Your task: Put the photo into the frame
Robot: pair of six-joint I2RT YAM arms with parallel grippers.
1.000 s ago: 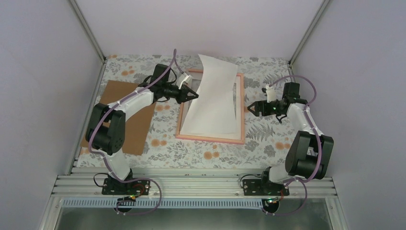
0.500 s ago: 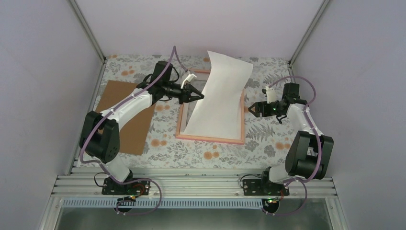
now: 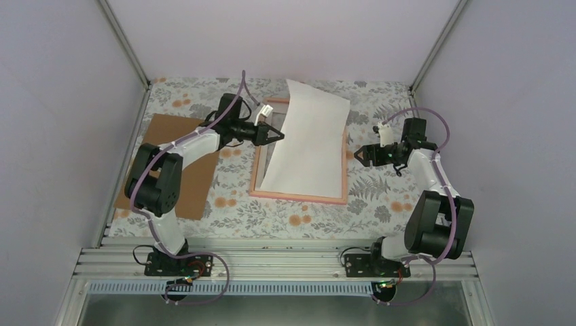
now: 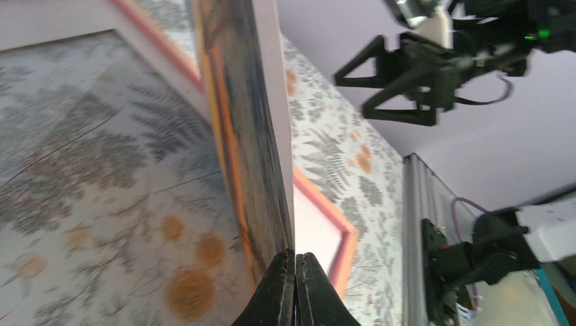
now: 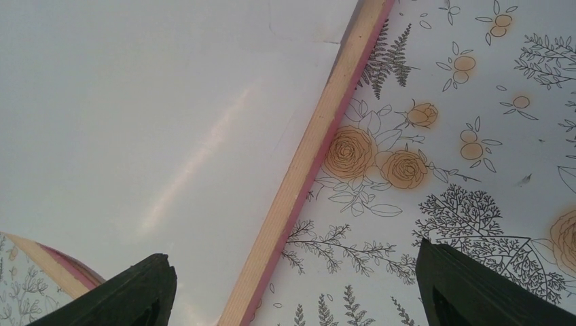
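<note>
Pinching the photo (image 3: 309, 142) at its 9 o'clock edge, my left tool (image 3: 278, 135) holds it above the frame (image 3: 299, 197); my right tool (image 3: 358, 155) stands wide. Only the left wrist view shows its orange face.

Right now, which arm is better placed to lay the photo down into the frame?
Left. The left gripper is shut on an edge of the photo and holds it tilted over the frame. The right gripper is open beside the frame's right rail and holds nothing.
</note>
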